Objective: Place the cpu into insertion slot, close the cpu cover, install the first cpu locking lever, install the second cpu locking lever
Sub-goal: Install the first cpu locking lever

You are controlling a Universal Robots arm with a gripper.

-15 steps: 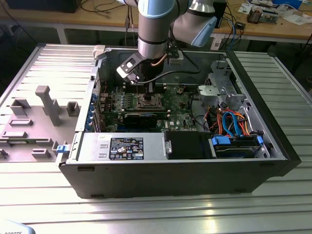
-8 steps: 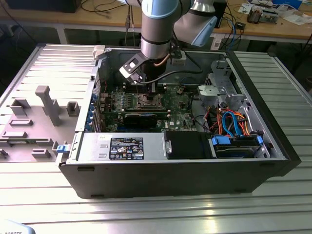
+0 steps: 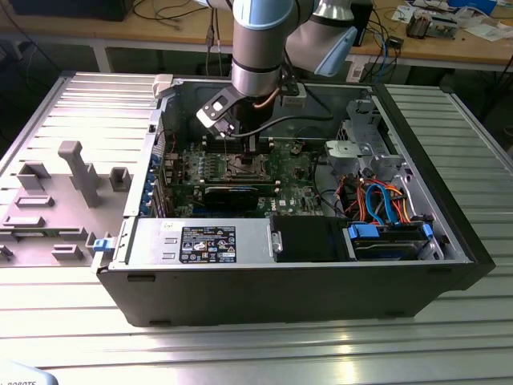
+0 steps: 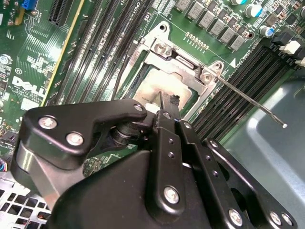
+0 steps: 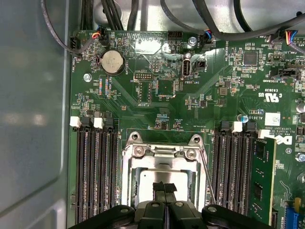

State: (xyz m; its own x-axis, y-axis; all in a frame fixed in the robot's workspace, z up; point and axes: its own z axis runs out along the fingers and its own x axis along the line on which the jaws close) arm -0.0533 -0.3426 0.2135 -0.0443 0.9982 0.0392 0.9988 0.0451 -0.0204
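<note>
The cpu [image 4: 153, 85] lies flat in the insertion slot [image 3: 244, 167] on the green motherboard, its silvery-tan top showing. The cpu cover [image 5: 162, 163] appears to lie down around the cpu [image 5: 147, 185], framing it. My gripper [image 4: 171, 101] is shut with nothing between its fingers, its tip just above the chip's middle. In the first wrist view my gripper [image 5: 164, 187] shows pressed together over the socket. One thin wire locking lever [image 4: 252, 104] juts out from the socket corner over the memory slots, its free end raised. The other locking lever [image 5: 206, 172] runs along the socket's side.
Long black memory slots [image 5: 95, 176] flank the socket on both sides, and one holds a green memory stick [image 5: 261, 183]. The case walls [image 3: 417, 120], a black card [image 3: 231, 192], a drive cage [image 3: 365, 148] and coloured cables [image 3: 381, 200] surround the board.
</note>
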